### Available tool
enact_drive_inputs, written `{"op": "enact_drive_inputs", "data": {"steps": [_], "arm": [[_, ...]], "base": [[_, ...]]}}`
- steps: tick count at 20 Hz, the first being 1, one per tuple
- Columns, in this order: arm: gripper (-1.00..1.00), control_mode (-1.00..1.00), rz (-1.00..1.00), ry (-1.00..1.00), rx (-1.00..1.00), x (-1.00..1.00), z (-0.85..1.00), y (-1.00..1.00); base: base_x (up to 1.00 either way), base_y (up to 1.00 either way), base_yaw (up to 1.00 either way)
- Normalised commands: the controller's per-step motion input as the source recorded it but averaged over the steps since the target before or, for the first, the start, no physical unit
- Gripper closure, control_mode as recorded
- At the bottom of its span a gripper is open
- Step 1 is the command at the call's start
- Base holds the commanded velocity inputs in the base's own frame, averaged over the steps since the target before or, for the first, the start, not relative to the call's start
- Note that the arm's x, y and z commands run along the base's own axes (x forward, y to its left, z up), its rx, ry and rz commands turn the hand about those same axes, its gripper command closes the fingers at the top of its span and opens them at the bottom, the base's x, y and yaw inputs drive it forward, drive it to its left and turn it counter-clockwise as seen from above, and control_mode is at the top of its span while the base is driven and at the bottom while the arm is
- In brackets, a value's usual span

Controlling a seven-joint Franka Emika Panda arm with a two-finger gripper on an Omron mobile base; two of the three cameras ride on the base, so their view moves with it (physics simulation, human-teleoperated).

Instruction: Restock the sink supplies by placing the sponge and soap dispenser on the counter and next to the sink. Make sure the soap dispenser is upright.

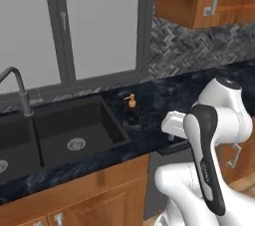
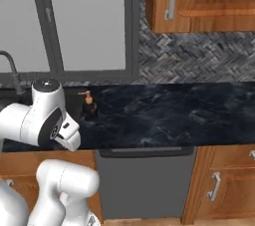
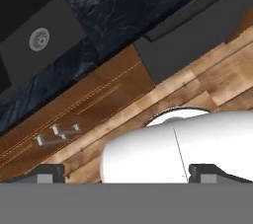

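Already the soap dispenser (image 1: 131, 109) stands upright on the counter (image 1: 169, 95) beside the sink (image 1: 60, 130); the released gripper (image 3: 126, 172) should fetch the sponge next, avoiding the bottle.

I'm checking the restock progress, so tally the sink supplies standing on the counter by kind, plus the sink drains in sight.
soap dispenser: 1, upright beside the sink
sponge on the counter: 0
steel drains: 2
Total: 3

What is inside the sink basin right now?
The sink holds just a round steel drain in the right basin; no sponge there. The left basin runs off frame, so its far side cannot be checked.
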Motion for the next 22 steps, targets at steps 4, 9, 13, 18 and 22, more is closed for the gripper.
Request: {"op": "enact_drive_inputs", "data": {"steps": [4, 9, 13, 18, 22], "arm": [[-1.00, 1.00, 0.00, 0.00, 0.00, 0.00, 0.00, 0.00], [-1.00, 1.00, 0.00, 0.00, 0.00, 0.00, 0.00, 0.00], [-1.00, 1.00, 0.00, 0.00, 0.00, 0.00, 0.00, 0.00], [-1.00, 1.00, 0.00, 0.00, 0.00, 0.00, 0.00, 0.00], [-1.00, 1.00, 0.00, 0.00, 0.00, 0.00, 0.00, 0.00]], "base": [[-0.48, 0.00, -0.81], [-0.23, 0.00, -0.94], [-0.04, 0.00, -0.99], [0.10, 0.00, -0.97], [0.60, -0.19, -0.81]]}}
